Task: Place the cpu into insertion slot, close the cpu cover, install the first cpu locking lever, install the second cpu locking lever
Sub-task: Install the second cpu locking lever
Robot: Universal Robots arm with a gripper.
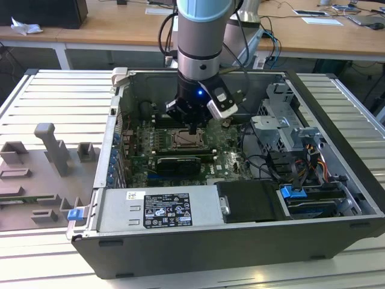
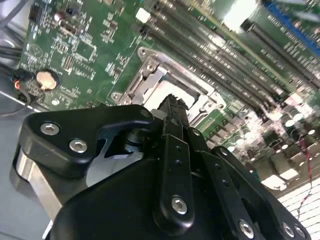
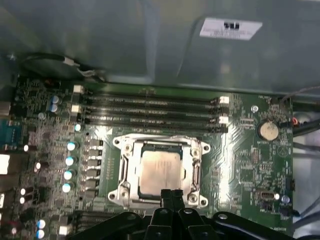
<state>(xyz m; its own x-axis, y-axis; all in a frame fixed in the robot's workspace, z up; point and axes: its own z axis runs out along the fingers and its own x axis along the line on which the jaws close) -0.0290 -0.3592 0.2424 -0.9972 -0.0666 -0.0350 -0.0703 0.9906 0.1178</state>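
The square pale silver-grey metal cpu looked brushed and faintly glossy. The thin silvery metal cpu cover shone. The glossy green circuit board gleamed, and the black gripper was matt.

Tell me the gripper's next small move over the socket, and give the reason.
Probably a short push along the socket's near edge. In the first wrist view the cpu already lies in the insertion slot with the cpu cover down around it, and the gripper, fingers together, sits at the frame's edge. Whether a locking lever is already hooked cannot be told, so keep it slow.
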